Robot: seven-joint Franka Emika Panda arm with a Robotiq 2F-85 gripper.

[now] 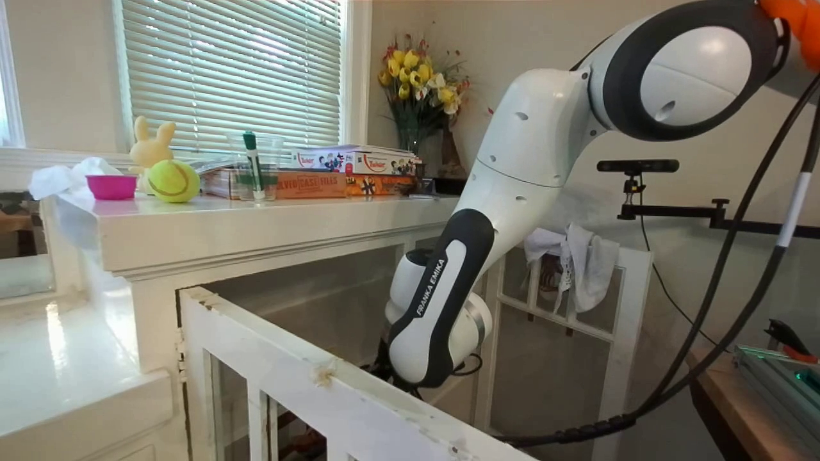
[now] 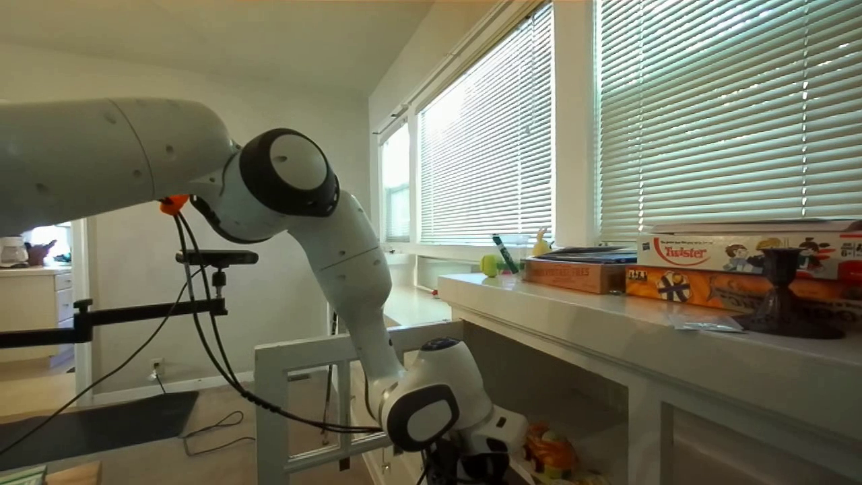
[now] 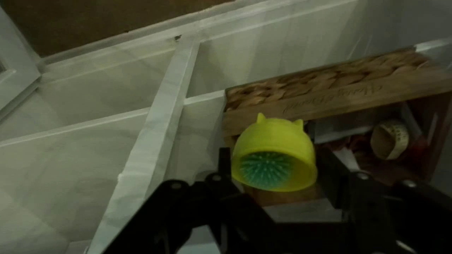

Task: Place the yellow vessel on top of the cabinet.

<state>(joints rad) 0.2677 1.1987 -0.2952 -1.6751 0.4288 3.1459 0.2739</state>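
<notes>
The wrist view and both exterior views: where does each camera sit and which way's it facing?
An exterior view: sits nearer the ball, looks along the cabinet toward the flowers; the arm shows.
An exterior view: sits nearer the candlestick, looks along the cabinet toward the ball; the arm shows.
Wrist view: sits on the end of the arm, looks toward a wooden crate; the gripper shows, holding the yellow cup.
Both exterior views share the arm, ball and cabinet.
</notes>
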